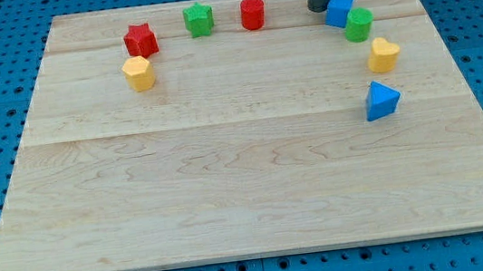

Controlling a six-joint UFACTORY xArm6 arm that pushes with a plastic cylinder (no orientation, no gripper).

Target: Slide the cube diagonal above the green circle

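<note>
We've got my tip [320, 9] planted at the view's top, just left of the blue cube [339, 9] and seemingly touching it, nothing gripped; the cube sits up-left of the green circle [358, 24], touching it; the yellow heart [383, 54] sits below.

Blue cube [339, 9] near the desk's [228, 173] top edge; we note it touches the green circle [358, 24], diagonally up-left of it.
</note>
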